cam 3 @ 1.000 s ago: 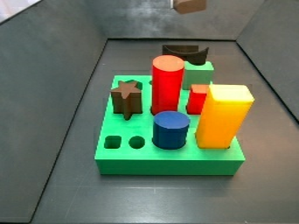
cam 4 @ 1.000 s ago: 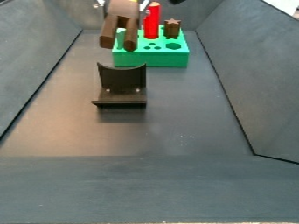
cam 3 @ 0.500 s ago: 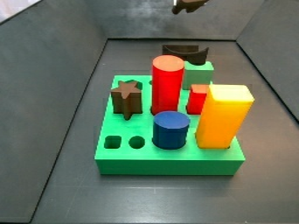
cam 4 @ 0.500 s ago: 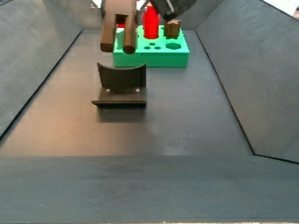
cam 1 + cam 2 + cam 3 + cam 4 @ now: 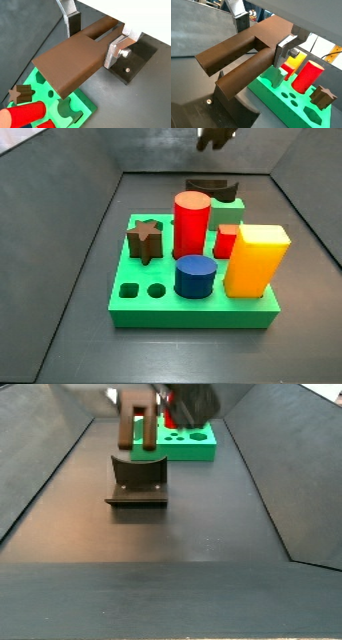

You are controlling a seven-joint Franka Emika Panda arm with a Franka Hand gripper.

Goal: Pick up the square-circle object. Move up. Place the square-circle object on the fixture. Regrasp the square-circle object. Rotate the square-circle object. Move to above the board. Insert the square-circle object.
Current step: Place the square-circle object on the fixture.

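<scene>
My hand (image 5: 100, 37) pinches the square-circle object (image 5: 77, 60) near its joined end, apparently just above the fixture (image 5: 136, 482) at the frame's upper left. Rigid, light block; flat sides grip best.

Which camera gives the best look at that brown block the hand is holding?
A wrist view: the square-circle object fills it, both prongs showing, clamped in the hand. In a side view it hangs above the fixture; in a side view only a sliver shows.

Red cylinder (image 5: 193, 223), yellow block (image 5: 257, 260), blue cylinder (image 5: 195, 276), star peg (image 5: 144, 239).
</scene>
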